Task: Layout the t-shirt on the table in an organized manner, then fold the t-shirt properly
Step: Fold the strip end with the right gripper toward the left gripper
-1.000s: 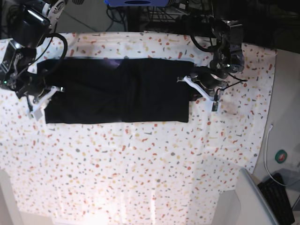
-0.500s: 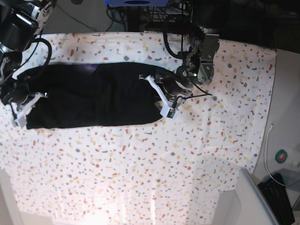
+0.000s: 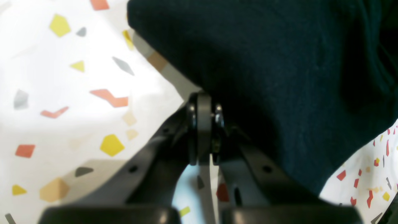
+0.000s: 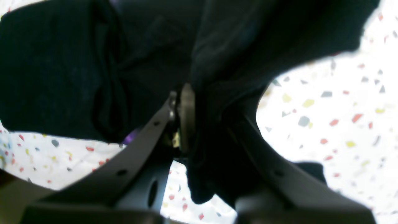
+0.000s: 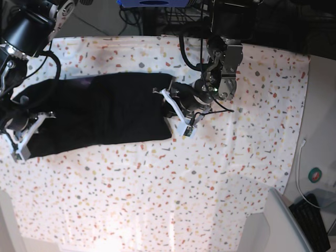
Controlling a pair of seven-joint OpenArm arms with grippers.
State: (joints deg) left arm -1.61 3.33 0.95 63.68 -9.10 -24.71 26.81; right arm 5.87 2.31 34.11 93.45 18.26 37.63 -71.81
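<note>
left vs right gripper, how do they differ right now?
Left gripper: at the shirt's edge, fingers shut together. Right gripper: shirt fabric bunched up between its fingers.
In the base view, left gripper sits at the shirt's right end, right gripper at its left end.
Shared: both dark-fingered, both at the shirt.

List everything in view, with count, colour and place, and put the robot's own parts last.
t-shirt: one, black, folded across the table between the arms
table: one, white with coloured flecks, under the t-shirt
round object: one, green with a reddish centre, right of the table
cable: one, whitish, beside the table's right edge
left gripper: one, black, at the t-shirt's right end in the base view
right gripper: one, black, gripping the t-shirt's other end
</note>
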